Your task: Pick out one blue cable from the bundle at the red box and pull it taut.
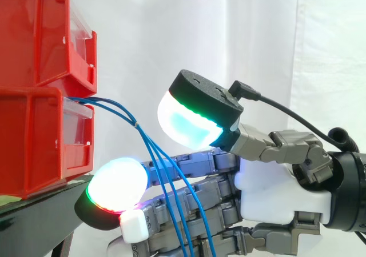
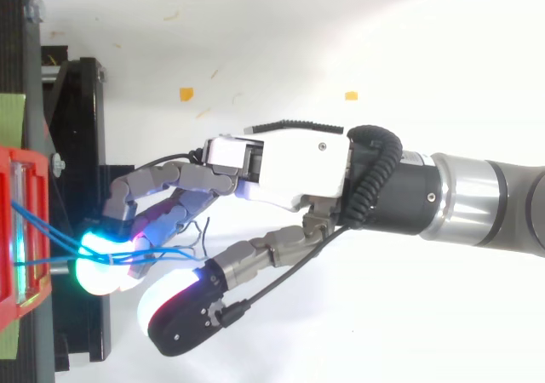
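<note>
A bundle of thin blue cables (image 1: pixel 136 124) comes out of the front of the lower red box (image 1: pixel 34 145), meets at a small tie and fans down to the lower right. My hand (image 1: pixel 269 194) reaches in from the right with its fingers stretched toward the box. The cables hang across the fingers (image 1: pixel 189 165) on the near side. One glowing fingertip (image 1: pixel 117 183) sits just under the box's front edge. The thumb pad (image 1: pixel 189 123) stands well above the fingers, right of the tie, touching no cable. From above, the cables (image 2: pixel 174 252) run from the red box (image 2: pixel 8 157) over the fingertips (image 2: pixel 106 264).
A second red box (image 1: pixel 34 34) is stacked on the lower one. Both rest on a black stand (image 2: pixel 81 145) at the left. A white curtain hangs behind, and a few small scraps (image 2: pixel 186 94) lie on the white floor.
</note>
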### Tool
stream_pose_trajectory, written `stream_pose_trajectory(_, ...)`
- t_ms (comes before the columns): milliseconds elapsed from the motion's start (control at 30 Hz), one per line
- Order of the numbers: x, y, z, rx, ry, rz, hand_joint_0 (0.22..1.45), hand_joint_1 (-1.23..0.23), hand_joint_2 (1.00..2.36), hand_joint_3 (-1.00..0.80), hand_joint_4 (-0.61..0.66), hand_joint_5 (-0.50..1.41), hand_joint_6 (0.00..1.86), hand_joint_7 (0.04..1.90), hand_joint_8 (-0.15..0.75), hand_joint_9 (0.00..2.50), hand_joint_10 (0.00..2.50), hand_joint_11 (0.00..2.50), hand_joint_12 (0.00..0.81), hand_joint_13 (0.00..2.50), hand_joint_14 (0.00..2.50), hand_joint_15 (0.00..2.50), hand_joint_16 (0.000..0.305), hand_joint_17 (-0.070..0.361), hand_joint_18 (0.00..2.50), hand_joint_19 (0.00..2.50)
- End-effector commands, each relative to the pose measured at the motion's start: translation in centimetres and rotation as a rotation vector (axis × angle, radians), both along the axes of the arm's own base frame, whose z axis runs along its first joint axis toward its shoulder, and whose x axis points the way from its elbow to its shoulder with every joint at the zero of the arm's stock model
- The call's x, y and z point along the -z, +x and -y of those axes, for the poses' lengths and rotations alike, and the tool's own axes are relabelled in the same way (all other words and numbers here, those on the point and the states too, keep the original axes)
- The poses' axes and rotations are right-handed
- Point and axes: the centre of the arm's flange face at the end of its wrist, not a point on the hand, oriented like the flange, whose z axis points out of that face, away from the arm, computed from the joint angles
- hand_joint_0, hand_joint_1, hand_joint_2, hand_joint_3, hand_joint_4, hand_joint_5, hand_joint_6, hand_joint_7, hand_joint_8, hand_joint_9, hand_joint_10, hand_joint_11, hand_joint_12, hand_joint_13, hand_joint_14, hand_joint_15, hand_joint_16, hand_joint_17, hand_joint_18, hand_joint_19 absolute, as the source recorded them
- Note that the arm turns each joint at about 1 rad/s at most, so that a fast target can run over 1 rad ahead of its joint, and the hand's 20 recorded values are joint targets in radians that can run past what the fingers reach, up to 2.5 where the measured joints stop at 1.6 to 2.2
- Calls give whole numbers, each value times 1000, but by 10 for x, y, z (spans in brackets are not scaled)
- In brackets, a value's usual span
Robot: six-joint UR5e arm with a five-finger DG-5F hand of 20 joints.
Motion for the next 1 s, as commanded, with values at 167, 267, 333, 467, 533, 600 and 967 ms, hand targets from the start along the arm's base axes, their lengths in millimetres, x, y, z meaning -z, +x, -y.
stream_pose_trajectory(167, -6, 3, 2, -19, 4, -1, 590, -594, 1007, -416, 148, -101, 503, 1082, 268, 868, 21, 479, 302, 670, 15, 355, 44, 99, 568, 653)
stream_pose_trajectory(267, -9, 3, 1, -27, 15, -12, 591, -595, 1007, -419, 148, -100, 503, 1096, 273, 881, 19, 483, 302, 672, 15, 360, 44, 99, 571, 654)
stream_pose_trajectory(333, -11, 4, 0, -35, 30, -27, 592, -598, 1007, -419, 144, -97, 503, 1107, 271, 875, 21, 486, 303, 675, 15, 365, 44, 99, 572, 652)
stream_pose_trajectory(467, -14, 5, 1, -38, 46, -29, 593, -599, 1007, -417, 127, -95, 503, 1130, 270, 879, 20, 490, 301, 683, 15, 370, 44, 99, 579, 662)
stream_pose_trajectory(533, -12, 4, 2, -36, 45, -35, 593, -600, 1008, -414, 128, -94, 503, 1138, 273, 884, 20, 501, 301, 683, 15, 371, 44, 99, 585, 662)
stream_pose_trajectory(600, -12, 4, 2, -36, 45, -35, 594, -601, 1008, -410, 128, -93, 503, 1141, 272, 882, 22, 493, 301, 683, 15, 374, 44, 99, 585, 663)
stream_pose_trajectory(967, -13, 5, 5, -36, 45, -34, 614, -594, 1012, -363, 123, -90, 503, 1167, 272, 887, 20, 507, 302, 690, 16, 379, 44, 98, 585, 672)
